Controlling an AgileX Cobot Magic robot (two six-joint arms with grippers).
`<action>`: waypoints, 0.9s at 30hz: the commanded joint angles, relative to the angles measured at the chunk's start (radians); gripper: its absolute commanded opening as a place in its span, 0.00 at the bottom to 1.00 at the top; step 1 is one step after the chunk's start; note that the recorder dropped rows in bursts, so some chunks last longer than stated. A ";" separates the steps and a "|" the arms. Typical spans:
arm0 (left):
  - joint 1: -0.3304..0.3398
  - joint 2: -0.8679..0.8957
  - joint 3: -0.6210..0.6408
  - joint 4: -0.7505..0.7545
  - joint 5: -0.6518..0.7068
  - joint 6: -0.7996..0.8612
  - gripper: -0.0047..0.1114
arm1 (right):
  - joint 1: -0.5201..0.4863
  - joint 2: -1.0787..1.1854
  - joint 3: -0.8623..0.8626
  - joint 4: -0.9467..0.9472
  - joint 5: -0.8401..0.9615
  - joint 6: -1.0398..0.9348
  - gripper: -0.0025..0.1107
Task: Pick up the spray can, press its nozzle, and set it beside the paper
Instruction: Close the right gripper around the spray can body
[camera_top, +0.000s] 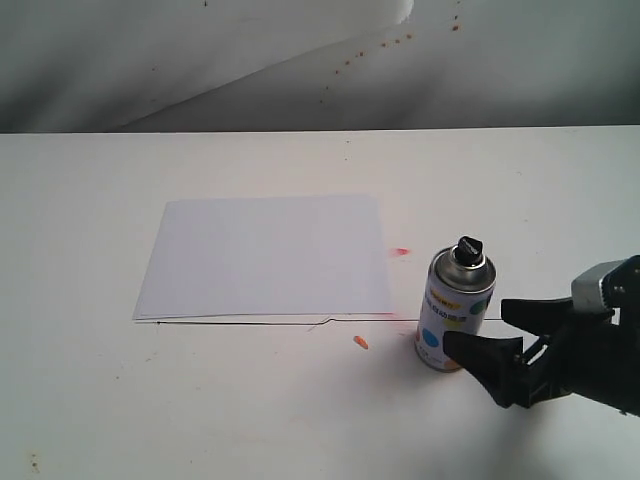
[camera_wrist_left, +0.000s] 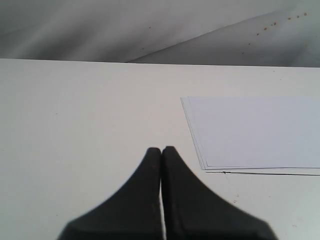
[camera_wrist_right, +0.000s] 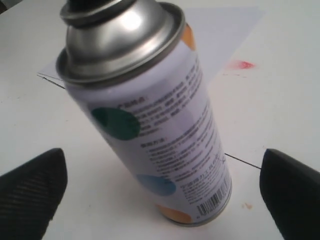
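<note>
While the spray can (camera_top: 455, 312) stands upright on the matte white counter (camera_top: 120, 400), I see it just off the paper's (camera_top: 265, 256) near right corner, close to the sheet but not on it. The can is a smooth white cylinder printed with blue, green and orange dots, a yellow label band and fine black text. It is capped by a shiny silver dome with a rolled rim, and the small black plastic nozzle (camera_top: 468, 249) sits on top. The paper lies flat, a plain white rectangle, and its edges suggest a thin stack. My right gripper (camera_top: 476, 327) is spread wide, with a dark, tapered, faintly ribbed finger (camera_wrist_right: 30, 190) on either side of the can's lower body. The wrist view shows clear gaps on both sides, so nothing is held. My left gripper (camera_wrist_left: 161, 150) is closed, its black wedge-shaped fingers pressed together over bare counter near the paper's left side. A red smear (camera_top: 402, 252) and an orange fleck (camera_top: 361, 343) mark the counter between paper and can.
</note>
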 joint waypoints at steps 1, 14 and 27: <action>-0.002 -0.005 0.005 0.001 -0.005 -0.001 0.04 | 0.006 0.013 -0.031 -0.035 -0.008 0.015 0.86; -0.002 -0.005 0.005 0.001 -0.005 -0.001 0.04 | 0.006 0.013 -0.048 -0.043 -0.001 0.034 0.86; -0.002 -0.005 0.005 0.001 -0.005 -0.001 0.04 | 0.131 0.013 -0.171 -0.099 0.173 0.110 0.86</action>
